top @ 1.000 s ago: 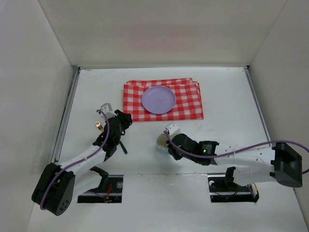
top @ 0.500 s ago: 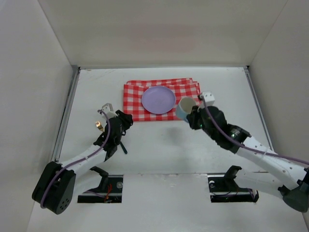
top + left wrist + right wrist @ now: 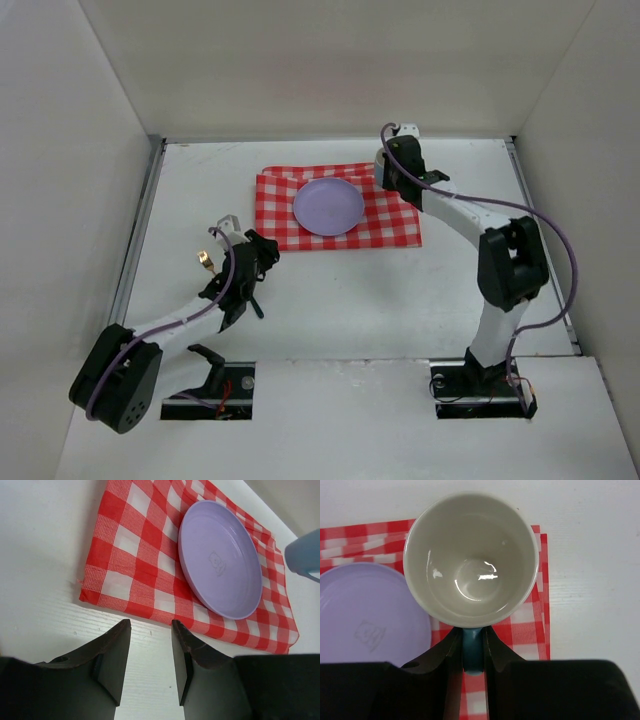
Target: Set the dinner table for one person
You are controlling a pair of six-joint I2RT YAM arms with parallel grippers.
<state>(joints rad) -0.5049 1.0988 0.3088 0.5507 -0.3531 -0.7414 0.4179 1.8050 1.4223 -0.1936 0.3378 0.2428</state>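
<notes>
Pinching the glossy round mug is the right tool.

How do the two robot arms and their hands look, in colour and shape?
The left arm and right arm have white links, bulky black joints and a thin purple cable running alongside. The left hand and right hand are black, each with two flat tapering fingers.

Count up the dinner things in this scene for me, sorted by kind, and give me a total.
red-and-white checked cloth: 1
round lilac plate: 1
blue mug with a cream inside: 1
gold fork: 1
Total: 4
</notes>
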